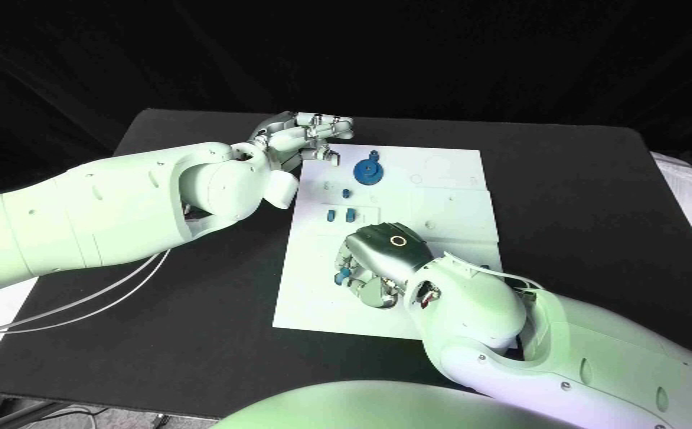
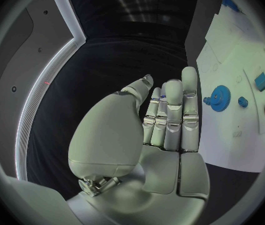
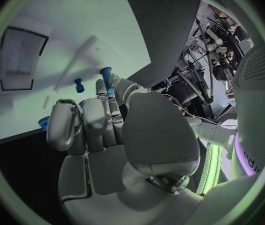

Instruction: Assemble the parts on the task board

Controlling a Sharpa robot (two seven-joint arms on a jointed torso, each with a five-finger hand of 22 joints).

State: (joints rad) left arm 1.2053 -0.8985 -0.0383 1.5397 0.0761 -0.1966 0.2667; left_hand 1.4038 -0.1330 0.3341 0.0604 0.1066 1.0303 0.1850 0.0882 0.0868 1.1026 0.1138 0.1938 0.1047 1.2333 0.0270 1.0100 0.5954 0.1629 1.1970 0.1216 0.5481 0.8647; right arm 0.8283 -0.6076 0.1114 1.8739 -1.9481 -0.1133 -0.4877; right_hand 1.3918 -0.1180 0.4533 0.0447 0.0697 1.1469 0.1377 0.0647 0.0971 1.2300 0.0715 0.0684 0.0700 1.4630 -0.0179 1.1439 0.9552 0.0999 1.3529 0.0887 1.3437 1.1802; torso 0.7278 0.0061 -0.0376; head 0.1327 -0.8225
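Black table with the white board on it

The black table (image 1: 202,279) carried the white task board (image 1: 447,209), which lay flat near its middle, the long sides running away from the robot. Dark tabletop showed round the board on every side, and the board's edge nearest the robot lay well inside the table's front edge.

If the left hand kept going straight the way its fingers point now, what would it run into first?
Probably nothing on the white board. In the head view the left hand sits at the board's far left corner, fingers aimed to the right, past the gear's far side. Its height above the board is unclear.
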